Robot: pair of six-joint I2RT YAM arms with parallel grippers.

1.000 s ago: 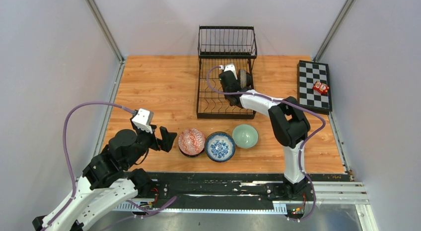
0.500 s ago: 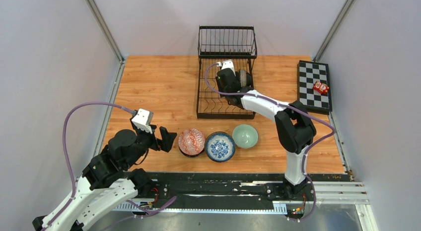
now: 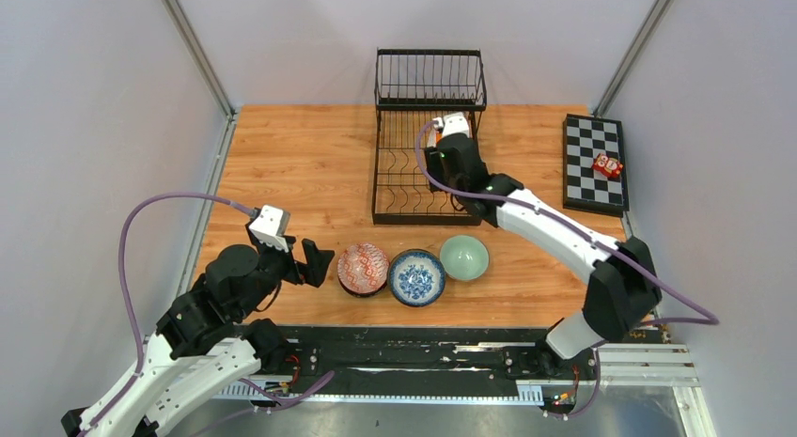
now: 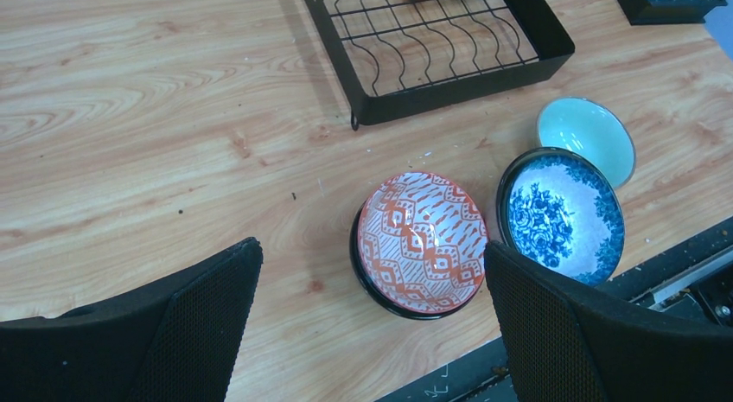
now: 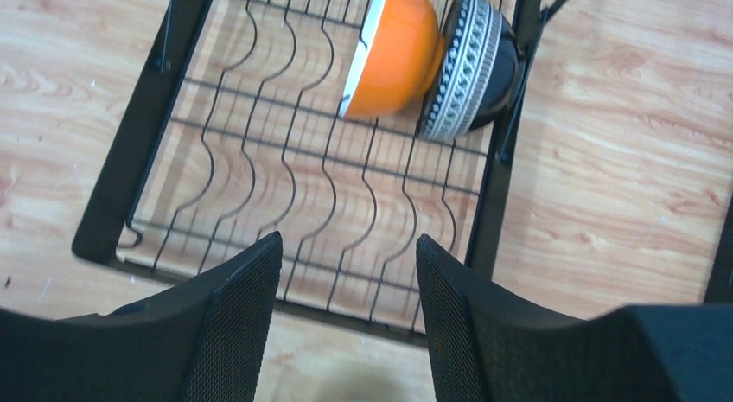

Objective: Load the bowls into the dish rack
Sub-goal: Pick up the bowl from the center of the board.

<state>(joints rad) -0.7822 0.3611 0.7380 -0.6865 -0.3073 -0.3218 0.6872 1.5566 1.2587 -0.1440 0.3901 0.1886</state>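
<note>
Three bowls sit in a row near the table's front: a red-patterned bowl point(image 3: 363, 267) point(image 4: 422, 238), a blue-and-white floral bowl point(image 3: 416, 276) point(image 4: 560, 213) and a pale green bowl point(image 3: 464, 257) point(image 4: 586, 134). My left gripper point(image 3: 318, 263) point(image 4: 372, 246) hangs open just left of the red one, holding nothing. An orange bowl point(image 5: 393, 52) and a dark patterned bowl point(image 5: 467, 69) stand on edge at the back right of the black dish rack point(image 3: 376, 174) point(image 5: 493, 212). My right gripper point(image 3: 449, 169) point(image 5: 348, 246) hovers open and empty over the rack, hiding those two bowls from above.
A checkered board point(image 3: 594, 162) with a small red object point(image 3: 607, 165) on it lies at the table's right edge. The rack's raised basket point(image 3: 430, 80) stands at the back. Grey walls close in left and right.
My right gripper has drawn back from the bowls in the rack toward the near side, its jaws wider apart, and its elbow has swung out right. The left arm has not moved.
</note>
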